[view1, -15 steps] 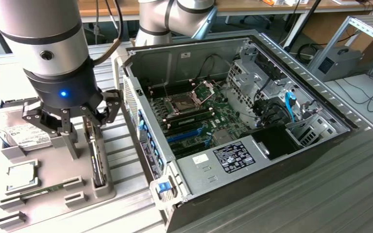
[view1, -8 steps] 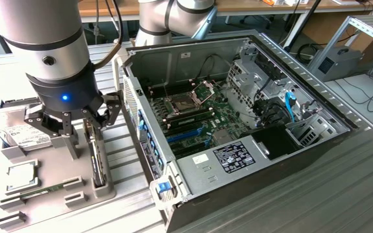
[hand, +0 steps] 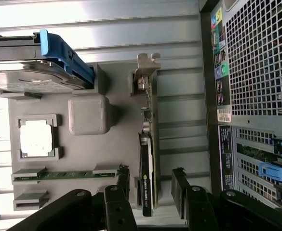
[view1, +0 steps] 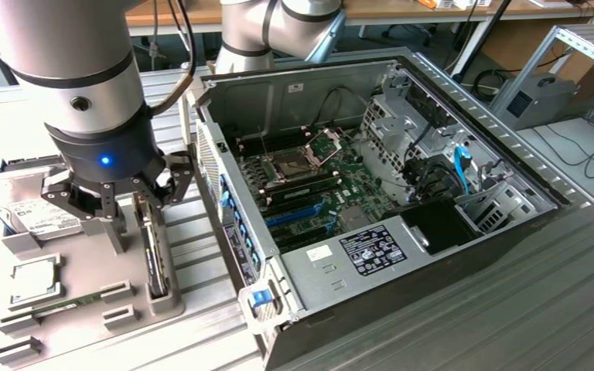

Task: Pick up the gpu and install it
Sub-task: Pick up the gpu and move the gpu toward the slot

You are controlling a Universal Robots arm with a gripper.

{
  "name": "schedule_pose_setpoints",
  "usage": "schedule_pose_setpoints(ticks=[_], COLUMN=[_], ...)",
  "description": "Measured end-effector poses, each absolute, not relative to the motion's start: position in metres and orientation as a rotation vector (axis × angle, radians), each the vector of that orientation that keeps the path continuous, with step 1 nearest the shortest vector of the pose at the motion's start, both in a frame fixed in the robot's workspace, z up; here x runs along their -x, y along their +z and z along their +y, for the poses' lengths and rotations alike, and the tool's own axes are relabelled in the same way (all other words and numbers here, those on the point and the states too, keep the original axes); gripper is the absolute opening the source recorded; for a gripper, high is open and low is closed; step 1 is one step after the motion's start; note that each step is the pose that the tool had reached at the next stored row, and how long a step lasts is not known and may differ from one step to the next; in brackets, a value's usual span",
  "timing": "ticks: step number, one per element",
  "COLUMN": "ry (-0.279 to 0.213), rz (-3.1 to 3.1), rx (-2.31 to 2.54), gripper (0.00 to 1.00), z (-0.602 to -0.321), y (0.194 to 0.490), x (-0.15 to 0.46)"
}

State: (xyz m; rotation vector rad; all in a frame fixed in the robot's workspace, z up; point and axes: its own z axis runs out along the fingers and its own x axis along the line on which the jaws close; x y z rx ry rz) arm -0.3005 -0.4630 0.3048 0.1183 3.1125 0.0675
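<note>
- Two fingers (hand: 179, 187) of your pincer (hand: 150, 186) stand wide apart and hold nothing.
- They straddle one end of the gpu (hand: 148, 154), one on each face, with a gap on both sides.
- From the exterior view, the pincer hangs low over the gray rack (view1: 80, 278). The gpu stands on edge in its slot, just under the pincer at 6 o'clock.
- That rack lies at 9 o'clock from the open case (view1: 308, 270).
- You'll find the drive (view1: 29, 212) at 9 o'clock from the pincer.
</note>
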Motion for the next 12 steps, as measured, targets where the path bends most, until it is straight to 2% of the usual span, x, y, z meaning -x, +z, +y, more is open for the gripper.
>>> schedule_pose_setpoints(ticks=[12], ry=[0.067], rz=[3.113], rx=[-0.118], gripper=[0.48], z=[-0.463], y=[0.293], x=[0.301])
